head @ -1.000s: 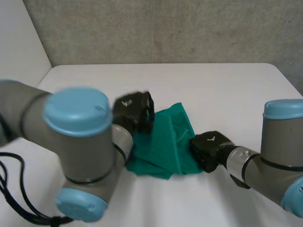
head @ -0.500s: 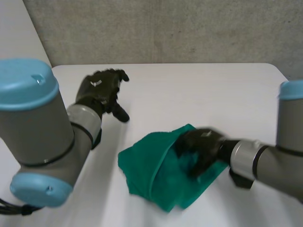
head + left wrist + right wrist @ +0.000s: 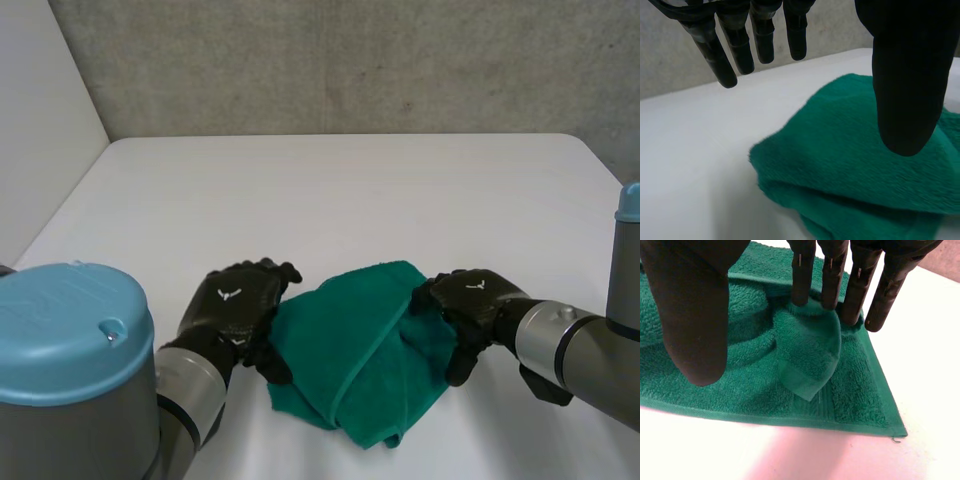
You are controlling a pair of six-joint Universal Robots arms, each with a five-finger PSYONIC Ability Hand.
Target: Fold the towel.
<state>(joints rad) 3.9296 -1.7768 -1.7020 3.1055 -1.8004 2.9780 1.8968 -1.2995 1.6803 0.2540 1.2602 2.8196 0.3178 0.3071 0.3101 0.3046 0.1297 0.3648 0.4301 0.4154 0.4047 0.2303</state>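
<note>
Head view: the green towel [image 3: 350,340] is lying on the white counter [image 3: 330,190], on the near side, right between the two hands. It's loosely doubled over, with a seam running across the top layer, kinda rumpled and not a neat rectangle. The left hand [image 3: 235,305] sits at the towel's left edge, palm down, with its thumb just at the cloth. The right hand [image 3: 475,300] is over the towel's right edge, also palm down. There's a grey wall [image 3: 350,60] behind the counter.

Left wrist view: the left hand [image 3: 907,75] is spread wide. Its fingers [image 3: 740,45] are straight and hang over bare counter [image 3: 690,150] just past the towel's edge. The thumb hovers above the towel [image 3: 840,165] and is well apart from the fingers. It isn't holding anything. You can see two layers of cloth stacked at the edge here.

Right wrist view: the right hand [image 3: 695,305] is spread too. Its straight fingers [image 3: 832,275] have their tips just over the towel [image 3: 740,385], by a small flap [image 3: 807,355] that curls over near one corner. The thumb is off to the side above the cloth and isn't pinching, so nothing is gripped. The towel's hemmed edge and corner lie flat on the counter [image 3: 920,365] beside the fingertips.
</note>
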